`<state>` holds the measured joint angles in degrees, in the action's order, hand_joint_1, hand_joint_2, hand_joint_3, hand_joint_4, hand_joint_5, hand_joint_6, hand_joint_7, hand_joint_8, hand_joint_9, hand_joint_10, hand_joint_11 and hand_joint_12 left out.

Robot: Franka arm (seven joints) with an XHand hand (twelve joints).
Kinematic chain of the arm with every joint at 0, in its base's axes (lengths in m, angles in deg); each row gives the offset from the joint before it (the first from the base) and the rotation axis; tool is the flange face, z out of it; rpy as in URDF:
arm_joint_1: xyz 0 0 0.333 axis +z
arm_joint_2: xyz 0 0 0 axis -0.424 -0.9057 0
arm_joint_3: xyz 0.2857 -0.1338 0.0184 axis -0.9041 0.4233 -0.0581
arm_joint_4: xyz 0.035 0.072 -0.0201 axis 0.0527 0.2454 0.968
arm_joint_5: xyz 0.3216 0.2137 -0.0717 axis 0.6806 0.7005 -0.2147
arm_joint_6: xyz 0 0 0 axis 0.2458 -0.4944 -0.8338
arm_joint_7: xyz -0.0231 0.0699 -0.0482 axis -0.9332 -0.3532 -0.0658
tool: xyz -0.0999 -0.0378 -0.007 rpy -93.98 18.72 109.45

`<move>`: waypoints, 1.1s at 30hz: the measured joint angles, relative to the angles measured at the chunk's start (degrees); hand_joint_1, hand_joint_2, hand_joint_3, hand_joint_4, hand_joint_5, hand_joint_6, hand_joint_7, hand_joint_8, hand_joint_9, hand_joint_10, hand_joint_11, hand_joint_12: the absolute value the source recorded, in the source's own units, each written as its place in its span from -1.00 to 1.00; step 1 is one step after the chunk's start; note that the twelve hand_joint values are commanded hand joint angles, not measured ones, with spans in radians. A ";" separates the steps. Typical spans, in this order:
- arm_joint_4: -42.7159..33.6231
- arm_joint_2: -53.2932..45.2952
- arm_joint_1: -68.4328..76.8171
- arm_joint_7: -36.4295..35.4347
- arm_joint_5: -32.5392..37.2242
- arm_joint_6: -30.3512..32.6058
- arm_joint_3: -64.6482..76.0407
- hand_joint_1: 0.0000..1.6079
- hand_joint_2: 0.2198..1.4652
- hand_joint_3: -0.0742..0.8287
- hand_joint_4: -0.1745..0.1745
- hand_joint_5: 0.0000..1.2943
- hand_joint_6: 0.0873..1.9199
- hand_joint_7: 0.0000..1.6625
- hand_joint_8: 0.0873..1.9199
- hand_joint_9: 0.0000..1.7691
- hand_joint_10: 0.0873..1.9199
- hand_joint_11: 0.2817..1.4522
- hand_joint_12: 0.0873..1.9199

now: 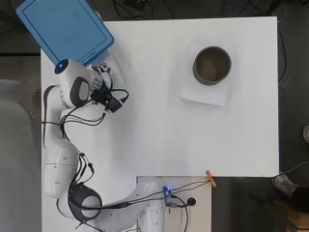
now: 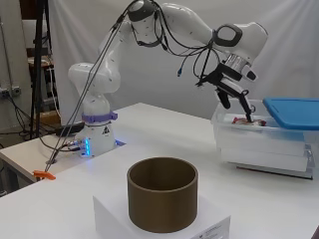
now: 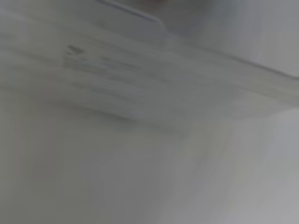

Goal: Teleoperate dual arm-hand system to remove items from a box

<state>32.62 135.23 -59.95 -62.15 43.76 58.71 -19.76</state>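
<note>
A clear plastic box [image 2: 259, 144] stands at the table's far left corner, partly covered by a blue lid [image 1: 65, 29] [image 2: 294, 112]. Through its open end a small red item [image 2: 247, 121] shows inside in the side view. My hand [image 2: 232, 87] hangs over that open end with its fingers [image 2: 244, 105] straight and pointing down; one fingertip reaches the red item. Nothing is held. From overhead the hand [image 1: 103, 72] shows only in part at the lid's near edge, under the arm. The wrist view is blurred and shows a pale box wall [image 3: 140, 84].
A brown cylindrical container [image 1: 212, 65] [image 2: 162, 199] stands on a white base [image 1: 203, 94] at the table's far right. An orange clamp [image 1: 210, 178] grips the table's near edge. Cables hang from the arm beside the hand.
</note>
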 joint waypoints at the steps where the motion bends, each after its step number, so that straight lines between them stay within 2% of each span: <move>1: -0.36 0.05 -0.40 0.07 -0.20 0.14 0.00 -0.80 0.17 -0.83 -0.13 -0.46 -1.00 -0.54 -1.00 -0.52 -1.00 -0.64 -1.00; 7: -0.95 0.23 0.70 -1.82 -1.42 1.00 -0.58 -0.79 0.13 -0.85 -0.08 -0.75 -1.00 -0.72 -1.00 -0.66 -1.00 -0.75 -1.00; 9: -1.96 0.51 -0.06 -2.13 -1.47 1.23 -1.74 -0.74 0.13 -0.85 -0.08 -0.76 -1.00 -0.71 -1.00 -0.65 -1.00 -0.75 -1.00; 12: -2.31 1.13 -1.48 1.92 -0.61 2.21 -1.93 -0.70 0.12 -0.85 -0.11 -0.77 -1.00 -0.71 -1.00 -0.65 -1.00 -0.77 -1.00; 13: -2.64 1.37 -2.23 3.57 -0.53 2.28 -1.92 -0.56 0.19 -0.83 -0.10 -0.62 -1.00 -0.59 -1.00 -0.53 -1.00 -0.68 -1.00; 14: -3.26 1.56 -3.17 4.65 -0.54 1.97 -1.95 -0.36 0.28 -0.82 0.07 -0.32 -1.00 -0.38 -1.00 -0.35 -1.00 -0.55 -1.00; 15: -4.14 1.63 -4.35 5.26 -0.32 1.07 -1.99 -0.03 0.37 -0.82 0.14 0.00 -0.62 -0.18 -0.66 -0.13 -1.00 -0.39 -1.00; 16: -5.43 1.72 -5.91 5.48 0.44 -0.57 -2.21 0.29 0.39 -0.83 -0.26 0.30 -0.42 -0.03 -0.40 0.01 -0.61 -0.27 -0.93; 17: -7.10 1.92 -7.95 5.51 1.57 -2.77 -2.72 0.49 0.40 -0.83 -0.60 0.46 -0.33 0.06 -0.27 0.07 -0.23 -0.28 -0.61; 19: -11.24 2.12 -12.78 5.53 3.28 -7.64 -3.70 0.53 0.41 -0.83 -0.10 0.62 -0.21 0.14 -0.10 0.14 0.14 -0.38 0.07; 20: -12.42 2.14 -14.28 5.52 3.37 -8.71 -3.77 0.52 0.43 -0.83 -0.04 0.57 -0.17 0.15 0.02 0.14 0.26 -0.41 0.30; 21: -13.00 2.14 -15.18 5.20 3.53 -8.90 -3.59 0.16 0.42 -0.84 0.11 0.23 -0.43 -0.01 -0.27 0.03 -0.08 -0.49 -0.02; 22: -12.59 2.16 -15.03 4.42 4.11 -8.29 -2.86 -0.16 0.35 -0.85 0.17 -0.08 -0.70 -0.21 -0.60 -0.17 -0.47 -0.60 -0.42; 23: -10.96 2.19 -13.91 3.39 5.01 -7.17 -1.57 -0.36 0.29 -0.85 0.20 -0.24 -0.88 -0.33 -0.83 -0.30 -0.75 -0.65 -0.72; 24: -8.46 2.25 -12.10 2.52 5.75 -6.03 -0.12 -0.47 0.26 -0.84 0.16 -0.32 -0.98 -0.38 -0.96 -0.36 -0.91 -0.66 -0.90; 25: -5.64 2.31 -10.06 1.64 6.26 -5.01 1.15 -0.53 0.24 -0.84 0.10 -0.35 -1.00 -0.41 -1.00 -0.39 -1.00 -0.66 -0.99; 27: 0.21 2.45 -5.19 -0.04 6.73 -3.03 3.88 -0.60 0.22 -0.84 -0.02 -0.37 -1.00 -0.43 -1.00 -0.42 -1.00 -0.65 -1.00; 29: 4.49 2.61 -0.64 -1.18 6.62 -1.31 5.85 -0.64 0.19 -0.85 -0.06 -0.39 -1.00 -0.45 -1.00 -0.45 -1.00 -0.66 -1.00; 33: 6.01 2.98 1.60 -2.29 4.73 1.25 6.10 -0.65 0.17 -0.86 -0.04 -0.40 -1.00 -0.47 -1.00 -0.47 -1.00 -0.66 -1.00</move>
<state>38.63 138.21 -58.34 -64.44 48.49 59.96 -13.65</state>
